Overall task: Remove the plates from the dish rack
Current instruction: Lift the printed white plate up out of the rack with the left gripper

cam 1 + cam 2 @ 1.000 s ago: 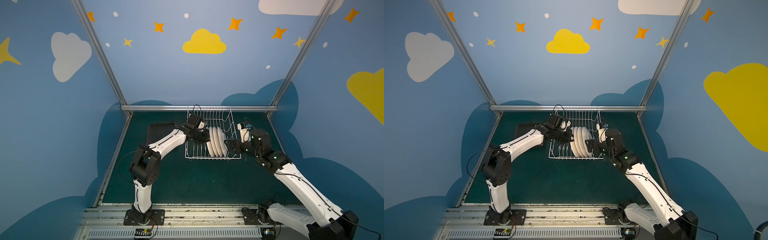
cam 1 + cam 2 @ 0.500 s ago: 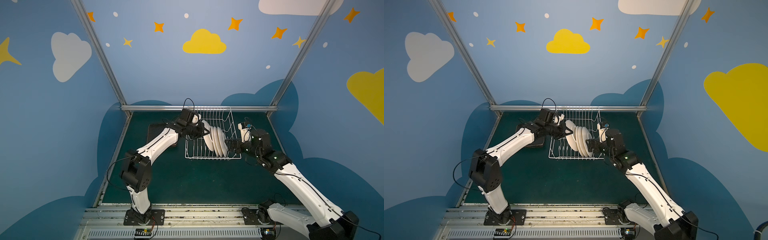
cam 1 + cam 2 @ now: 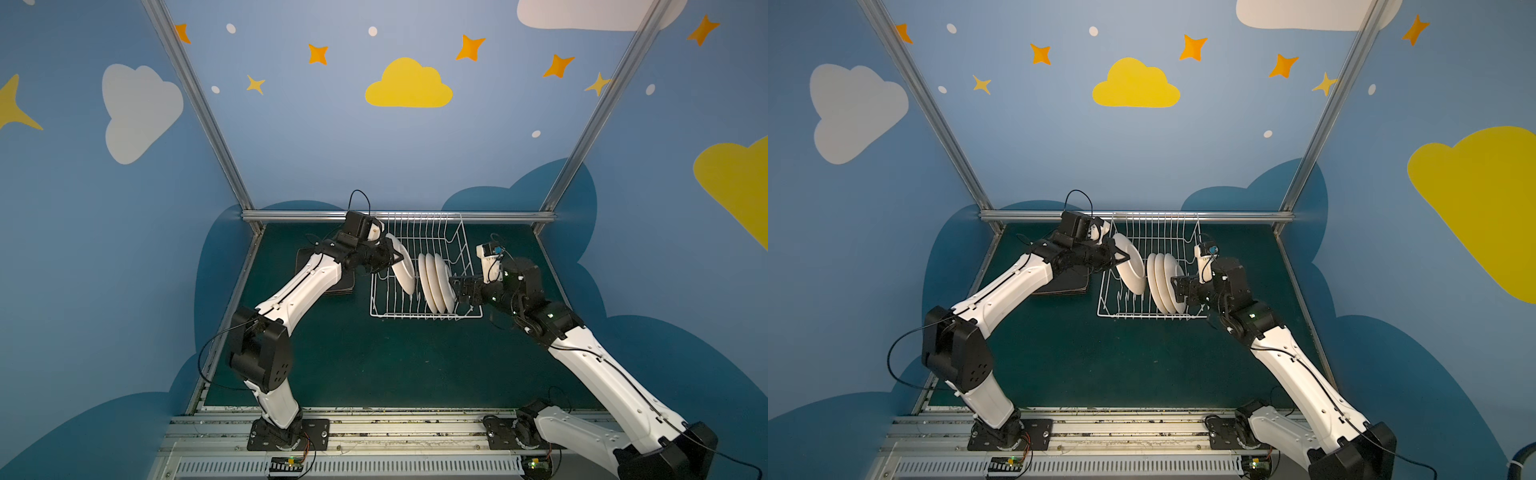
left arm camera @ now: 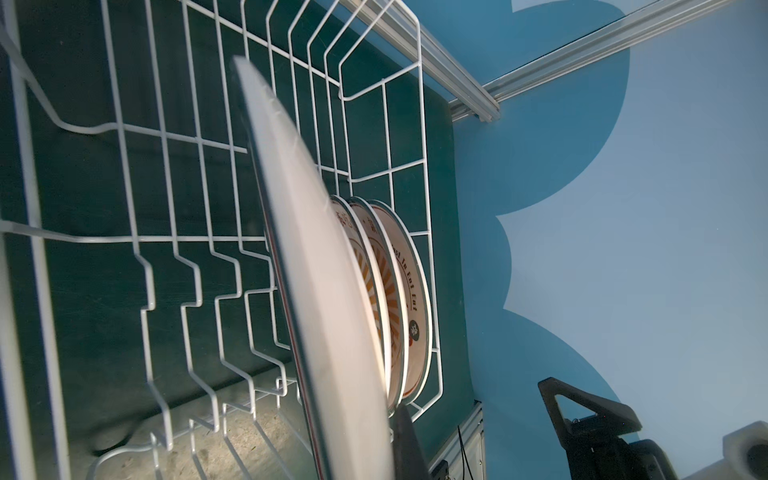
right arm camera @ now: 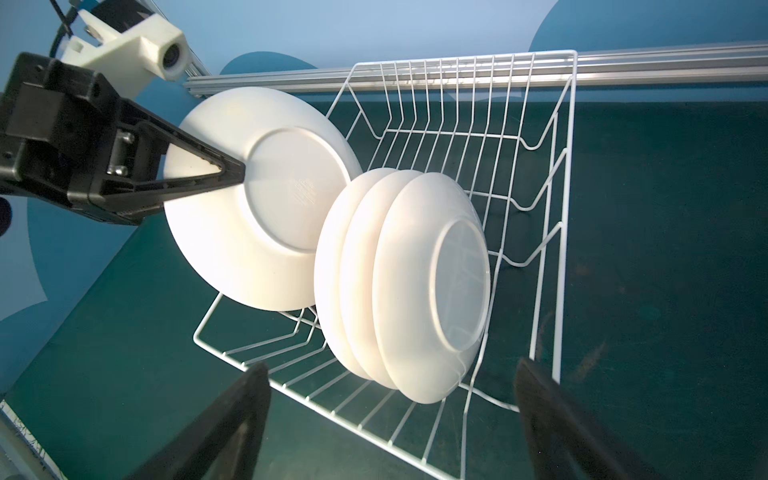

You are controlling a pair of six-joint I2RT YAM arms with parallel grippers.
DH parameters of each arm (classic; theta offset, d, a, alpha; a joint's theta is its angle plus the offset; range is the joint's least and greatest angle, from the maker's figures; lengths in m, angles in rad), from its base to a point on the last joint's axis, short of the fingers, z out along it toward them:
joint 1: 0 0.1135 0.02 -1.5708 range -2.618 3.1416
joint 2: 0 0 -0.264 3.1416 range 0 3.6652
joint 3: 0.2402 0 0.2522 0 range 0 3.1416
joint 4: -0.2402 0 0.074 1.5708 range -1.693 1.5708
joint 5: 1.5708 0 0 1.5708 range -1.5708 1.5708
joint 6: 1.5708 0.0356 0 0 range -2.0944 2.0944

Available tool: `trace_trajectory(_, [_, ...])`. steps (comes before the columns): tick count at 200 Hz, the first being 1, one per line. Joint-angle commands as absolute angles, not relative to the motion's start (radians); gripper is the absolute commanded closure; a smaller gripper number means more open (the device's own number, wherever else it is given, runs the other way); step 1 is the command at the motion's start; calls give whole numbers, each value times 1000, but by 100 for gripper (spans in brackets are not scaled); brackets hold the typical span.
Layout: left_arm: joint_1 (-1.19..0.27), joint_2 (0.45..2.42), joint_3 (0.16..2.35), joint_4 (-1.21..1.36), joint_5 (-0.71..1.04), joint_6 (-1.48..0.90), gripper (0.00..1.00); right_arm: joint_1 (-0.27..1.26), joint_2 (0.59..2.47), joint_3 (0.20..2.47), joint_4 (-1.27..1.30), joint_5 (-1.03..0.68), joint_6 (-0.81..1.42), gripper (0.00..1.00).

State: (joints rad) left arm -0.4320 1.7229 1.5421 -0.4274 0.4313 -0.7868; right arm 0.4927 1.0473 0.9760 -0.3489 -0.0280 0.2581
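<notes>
over left end of dish rack (image 3: 415, 318): pinching rim of round plate (image 5: 266, 199) in shut left tool (image 3: 395, 259), holding it tilted beside three plates (image 3: 436, 282) standing in rack. holding right tool (image 3: 460, 291) wide open, empty, near them. probably taking plate out; next calling for clearing rack wall, setting down on worktop (image 3: 374, 365).

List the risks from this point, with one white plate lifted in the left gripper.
The left gripper pinches the lifted plate only near its rim, and the plate hangs tilted: it may slip or swing.
Its lower edge hangs low over the dish rack beside the three racked plates: it could clip them or snag a wire.
The open right gripper waits close to those plates: a bump is possible.
</notes>
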Motion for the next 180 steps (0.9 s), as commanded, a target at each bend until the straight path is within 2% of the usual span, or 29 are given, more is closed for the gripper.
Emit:
trace_trajectory(1, [-423, 1673, 1545, -425, 431, -758, 97, 491, 1050, 1000, -316, -40, 271, 9])
trace_trajectory(58, [-400, 1606, 1558, -408, 411, -684, 97, 490, 1094, 1053, -314, -58, 305, 9])
trace_trajectory(110, [-400, 1519, 1567, -390, 335, -372, 97, 470, 1157, 1172, -377, -94, 423, 9])
trace_trajectory(180, [-417, 1369, 1366, -192, 274, 117, 97, 395, 1228, 1275, -358, -213, 514, 9])
